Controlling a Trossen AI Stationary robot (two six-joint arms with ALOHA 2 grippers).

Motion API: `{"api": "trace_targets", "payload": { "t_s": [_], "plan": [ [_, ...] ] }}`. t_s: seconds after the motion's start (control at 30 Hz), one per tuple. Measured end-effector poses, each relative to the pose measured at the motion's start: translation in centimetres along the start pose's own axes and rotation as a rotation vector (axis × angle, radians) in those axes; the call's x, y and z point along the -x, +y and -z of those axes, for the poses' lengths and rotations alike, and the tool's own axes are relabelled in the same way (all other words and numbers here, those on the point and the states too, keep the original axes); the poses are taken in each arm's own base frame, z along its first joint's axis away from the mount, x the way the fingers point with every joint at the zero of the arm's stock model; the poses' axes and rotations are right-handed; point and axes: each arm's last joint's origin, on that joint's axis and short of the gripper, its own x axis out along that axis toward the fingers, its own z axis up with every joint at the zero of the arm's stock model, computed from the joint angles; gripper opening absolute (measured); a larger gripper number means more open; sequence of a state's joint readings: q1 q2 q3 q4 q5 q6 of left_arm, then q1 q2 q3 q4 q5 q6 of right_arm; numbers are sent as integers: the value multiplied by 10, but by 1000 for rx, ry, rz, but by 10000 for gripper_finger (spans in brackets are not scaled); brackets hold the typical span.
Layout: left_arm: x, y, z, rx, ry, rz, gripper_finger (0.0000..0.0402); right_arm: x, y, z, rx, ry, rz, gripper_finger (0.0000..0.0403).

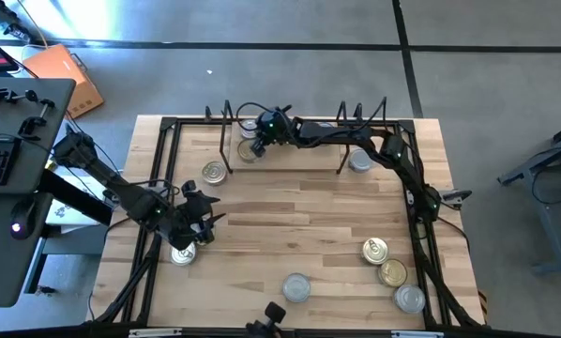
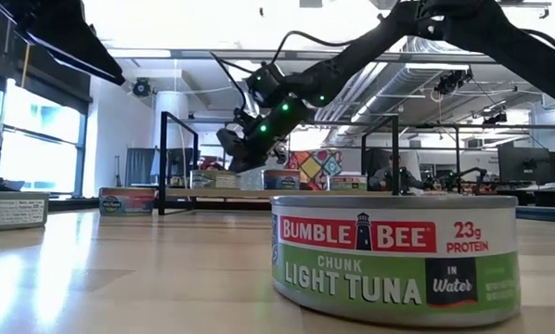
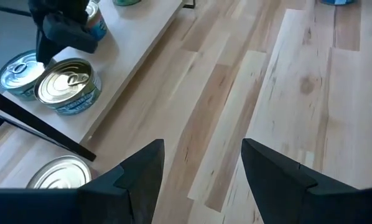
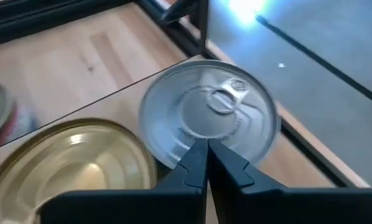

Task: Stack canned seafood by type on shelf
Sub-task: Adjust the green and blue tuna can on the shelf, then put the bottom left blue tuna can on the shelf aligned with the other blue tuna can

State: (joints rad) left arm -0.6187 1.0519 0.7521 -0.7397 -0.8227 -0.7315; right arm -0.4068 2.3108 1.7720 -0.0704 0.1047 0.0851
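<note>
At the far edge of the table, your right gripper (image 4: 204, 149) hangs just above the shelf (image 1: 290, 155), its fingers pressed together on nothing, the tips over the near rim of a silver ring-pull tin (image 4: 209, 117) with a gold-topped tin (image 4: 74, 165) just beside it. Your left gripper (image 3: 201, 168) waits at the near left, fingers partly apart and empty, beside a loose tin (image 1: 182, 253).

The risk, as I judge it, lies in those shut tips: drop or swing sideways and you will likely shove the silver tin into the gold one, or off the shelf's far edge, which lies close behind it. The black uprights (image 1: 226, 141) flank the arm, so a wide sweep could catch the frame.

You have open room toward the near side, over the bare middle of the tabletop (image 1: 290, 221). Loose tins (image 1: 391, 272) wait at the near right, one (image 1: 296, 287) near centre, one (image 1: 214, 173) just near of the shelf's left end.
</note>
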Motion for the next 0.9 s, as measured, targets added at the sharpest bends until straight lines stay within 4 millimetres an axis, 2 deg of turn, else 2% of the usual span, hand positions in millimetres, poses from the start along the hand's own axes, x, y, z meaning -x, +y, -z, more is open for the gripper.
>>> {"api": "trace_targets", "payload": {
  "t_s": [0.43, 0.63, 0.77, 0.9],
  "plan": [
    [0, 0, 0, -1, 2, -3, 206, 1, 6, 1, 20, 16, -59, 1],
    [0, 0, 0, -5, 5, -5, 206, 2, 6, -5, 16, -37, -47, 0],
    [0, 1, 2, 9, 16, -15, 206, 18, 13, -21, 57, -106, 1, 0],
    [3, 1, 7, 16, 27, -25, 206, 46, 41, -35, 174, -129, 49, 0]
  ]
}}
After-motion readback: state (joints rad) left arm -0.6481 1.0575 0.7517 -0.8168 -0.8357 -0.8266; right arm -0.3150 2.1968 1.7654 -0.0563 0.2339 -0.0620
